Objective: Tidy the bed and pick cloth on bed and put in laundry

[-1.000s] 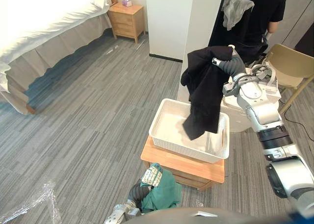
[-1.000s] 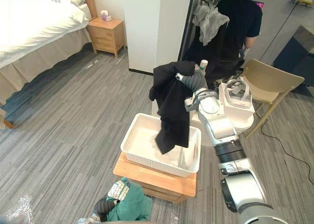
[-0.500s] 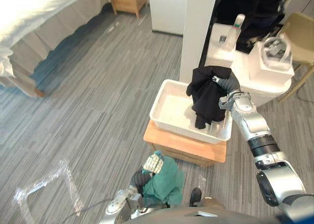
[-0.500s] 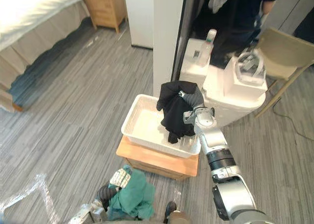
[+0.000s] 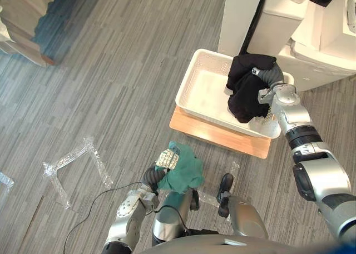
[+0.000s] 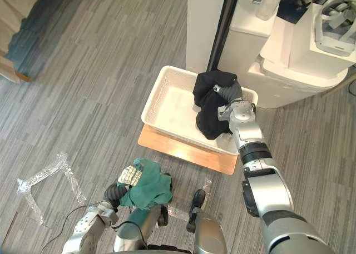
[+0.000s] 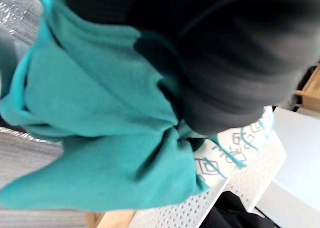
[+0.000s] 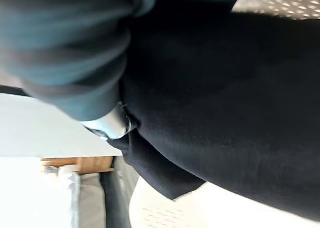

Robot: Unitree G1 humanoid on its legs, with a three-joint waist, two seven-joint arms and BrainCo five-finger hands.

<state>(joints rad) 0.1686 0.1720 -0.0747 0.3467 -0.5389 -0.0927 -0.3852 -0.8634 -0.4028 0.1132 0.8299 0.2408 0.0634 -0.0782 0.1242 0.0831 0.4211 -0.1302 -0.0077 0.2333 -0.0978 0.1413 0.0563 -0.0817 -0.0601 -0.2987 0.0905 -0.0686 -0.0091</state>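
Laundry drop is the step in hand, we judge: the black cloth (image 5: 246,94) is bunched round the right hand (image 5: 269,76) and sags into the right end of the white basket (image 5: 189,83). Its fingers are buried, so we cannot tell their state. Next, that hand needs to let go and lift clear. Near the basket's front, the left hand (image 6: 114,192) carries a teal cloth (image 5: 183,173), fingers likewise hidden.

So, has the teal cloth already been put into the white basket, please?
No, the teal cloth is bunched at the left hand above the floor, apart from the white basket.
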